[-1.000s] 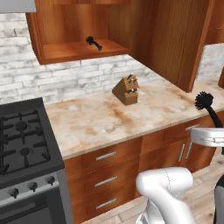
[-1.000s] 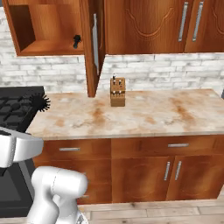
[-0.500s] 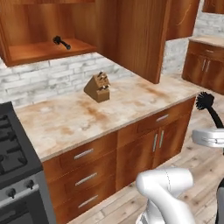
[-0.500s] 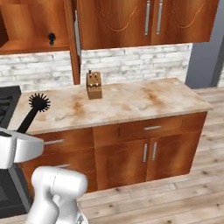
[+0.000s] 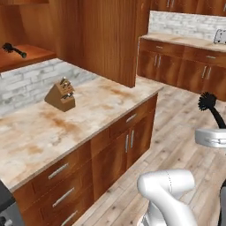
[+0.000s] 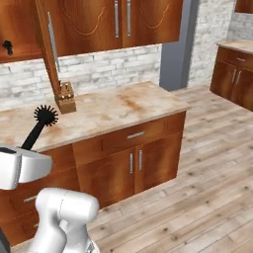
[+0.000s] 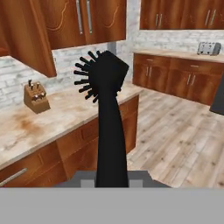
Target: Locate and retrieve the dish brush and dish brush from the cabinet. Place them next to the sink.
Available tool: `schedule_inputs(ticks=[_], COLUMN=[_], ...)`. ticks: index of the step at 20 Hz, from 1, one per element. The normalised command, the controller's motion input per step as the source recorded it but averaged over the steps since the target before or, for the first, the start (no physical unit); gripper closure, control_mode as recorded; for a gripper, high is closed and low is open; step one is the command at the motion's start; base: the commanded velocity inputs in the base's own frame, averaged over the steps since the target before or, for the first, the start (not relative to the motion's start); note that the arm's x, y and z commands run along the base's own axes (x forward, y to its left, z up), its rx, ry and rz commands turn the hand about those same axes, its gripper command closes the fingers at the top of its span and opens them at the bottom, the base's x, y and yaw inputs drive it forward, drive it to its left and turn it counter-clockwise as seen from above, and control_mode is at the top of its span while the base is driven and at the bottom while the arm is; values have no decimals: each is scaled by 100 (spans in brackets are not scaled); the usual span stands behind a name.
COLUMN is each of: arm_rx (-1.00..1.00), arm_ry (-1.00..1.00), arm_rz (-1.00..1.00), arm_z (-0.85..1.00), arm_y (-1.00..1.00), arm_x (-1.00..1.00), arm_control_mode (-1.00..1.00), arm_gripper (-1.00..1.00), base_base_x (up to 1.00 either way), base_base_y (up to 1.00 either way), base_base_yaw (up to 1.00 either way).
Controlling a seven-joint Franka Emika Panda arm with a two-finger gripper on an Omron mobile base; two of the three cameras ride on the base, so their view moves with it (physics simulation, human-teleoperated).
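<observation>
One dish brush point(image 7: 105, 83) is held upright by its thin handle in the claw point(image 7: 111, 181), bristly head topmost. It is judged light and stiff, best gripped low on the handle; the other brush point(image 5: 12, 50) lies in the cabinet point(image 5: 31, 55).

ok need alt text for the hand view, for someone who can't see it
A black dish brush stands upright in the foreground, bristly head on top, handle running down toward the gripper. Behind it are a marble-look counter with a knife block, reddish-brown cabinets and a wood floor.

One dish brush point(image 7: 106, 109), all black, held upright by its handle, round bristly head up, above the wood floor near the counter end; second dish brush point(image 5: 13, 50) lies on the open cabinet point(image 5: 26, 56) shelf, far left
</observation>
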Motion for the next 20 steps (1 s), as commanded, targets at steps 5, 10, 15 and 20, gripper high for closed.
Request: schedule_inputs(ticks=[5, 10, 15, 20], arm_rx=[0, 0, 0, 0], arm_ry=[0, 0, 0, 0], arm_rz=[0, 0, 0, 0], arm_z=[0, 0, 0, 0], arm_y=[0, 0, 0, 0], arm_x=[0, 0, 0, 0], arm_control_mode=[100, 100, 100, 100], arm_gripper=[100, 100, 100, 100], base_base_x=[0, 0, 0, 0], base_base_y=[0, 0, -14, -5], base_base_yaw=[-49, -49, -44, -48])
